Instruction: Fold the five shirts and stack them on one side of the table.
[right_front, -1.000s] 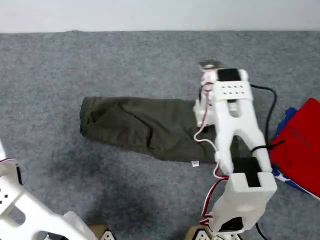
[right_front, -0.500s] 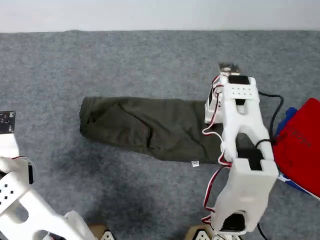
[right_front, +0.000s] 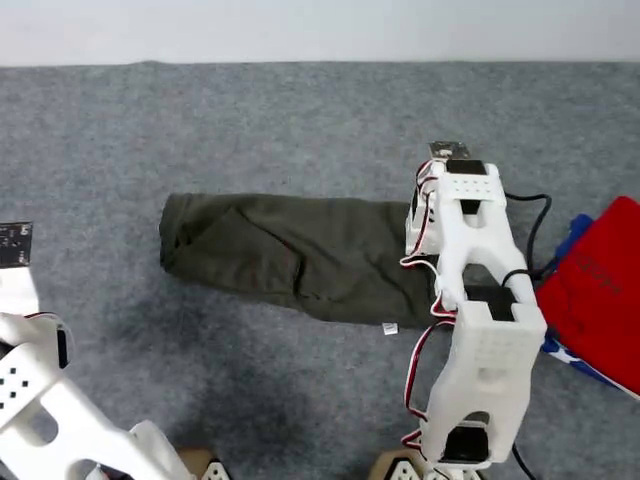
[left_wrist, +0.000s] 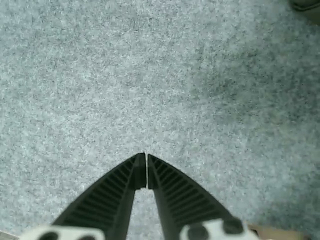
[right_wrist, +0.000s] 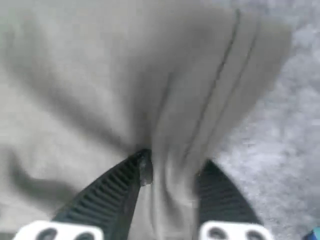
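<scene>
Right wrist view: right jaws pinch fold at shirt (right_wrist: 100, 75) end; long axis runs toward left arm. Left jaws closed, empty, over worktop (left_wrist: 100, 75), well apart.

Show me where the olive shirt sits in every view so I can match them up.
High view: shirt lies across the table's middle, one end under the right arm.
Left wrist view: dark sliver far from the left tool, likely the shirt's edge.
Right wrist view: shirt close up, a fold bunched between the right tool fingers.
Shared landmark: the grey cover.
</scene>
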